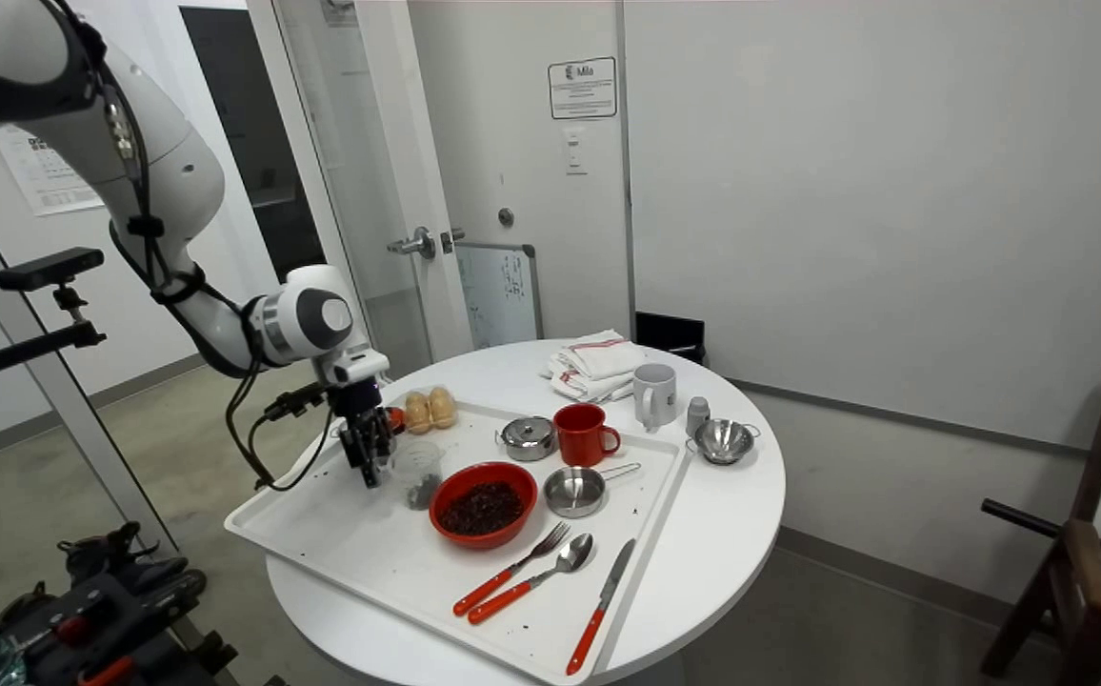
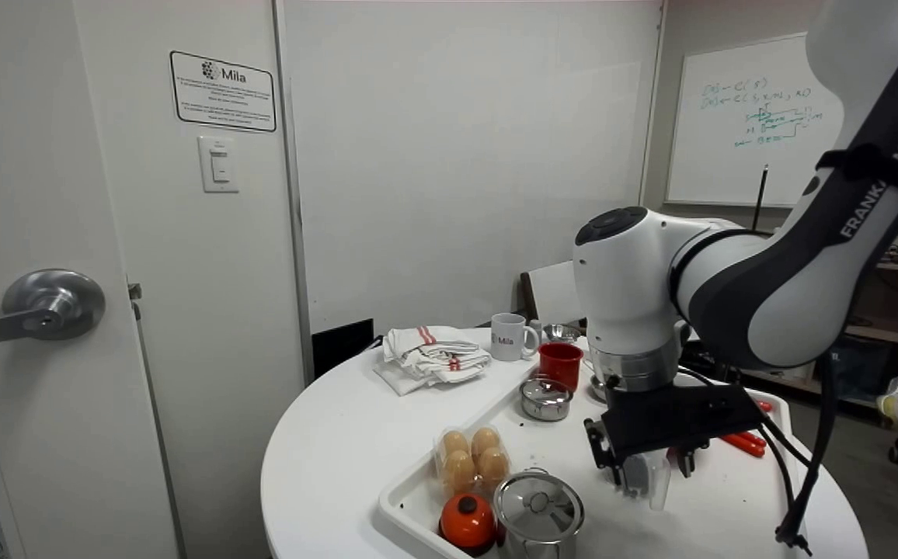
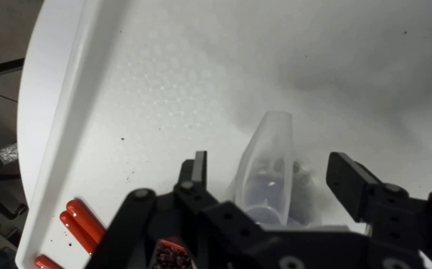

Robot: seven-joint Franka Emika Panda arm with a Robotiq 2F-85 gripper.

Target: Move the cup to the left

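Observation:
A clear plastic cup [image 1: 417, 462] with something dark at its bottom stands on the white tray [image 1: 341, 534]. It also shows in the other views [image 2: 637, 475] [image 3: 264, 186]. My gripper [image 3: 268, 164] is open around it, one finger on each side. In the wrist view, gaps show between the cup and both fingers. The gripper also shows in both exterior views [image 1: 377, 472] [image 2: 645, 470], low over the tray. Two other cups are a red mug [image 1: 581, 436] on the tray and a grey-white mug [image 1: 652, 395] behind it on the table. Both stand upright, away from the gripper.
A red bowl [image 1: 482, 543] of dark beans stands close beside the clear cup. Eggs [image 2: 474, 458], an orange-red item [image 2: 468, 522] and a steel pot [image 2: 540, 505] stand at the tray's edge. A small steel pan [image 1: 574, 491], cutlery [image 1: 603, 605] and towels [image 1: 598, 367] lie farther off.

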